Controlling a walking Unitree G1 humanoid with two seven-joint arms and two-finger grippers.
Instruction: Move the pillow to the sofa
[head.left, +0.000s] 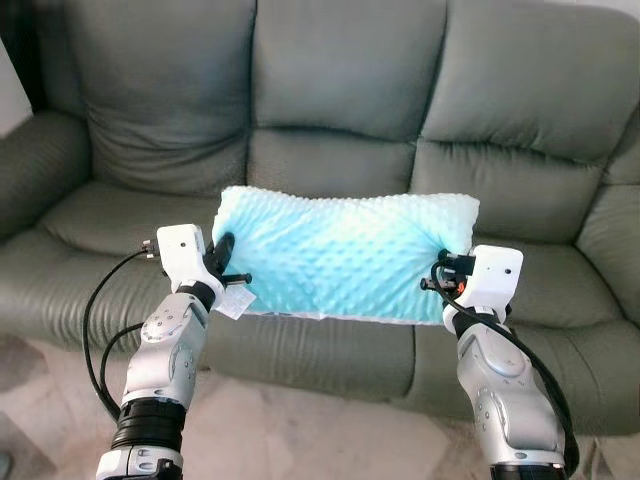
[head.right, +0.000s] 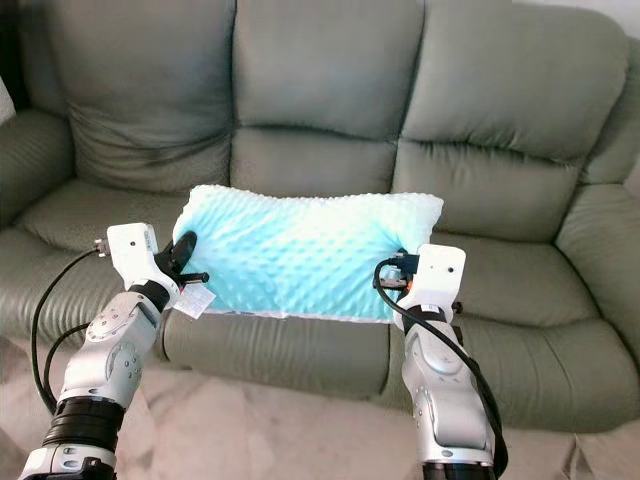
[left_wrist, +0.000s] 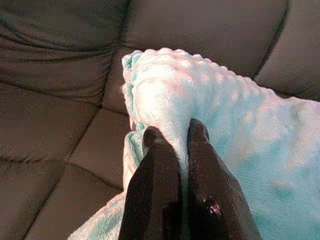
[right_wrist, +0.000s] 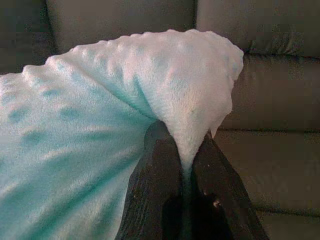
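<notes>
A light blue, bumpy pillow hangs stretched between my two arms, above the front of the grey-green sofa's middle seat. My left gripper is shut on the pillow's left end, where a small white tag dangles. My right gripper is shut on the right end. In the left wrist view the two black fingers pinch a fold of the fabric. The right wrist view has the fingers clamped on a corner of the pillow.
The three-seat sofa spans the whole width, with armrests at the left and right. Pale marbled floor lies in front of the seats. Black cables loop beside my left arm.
</notes>
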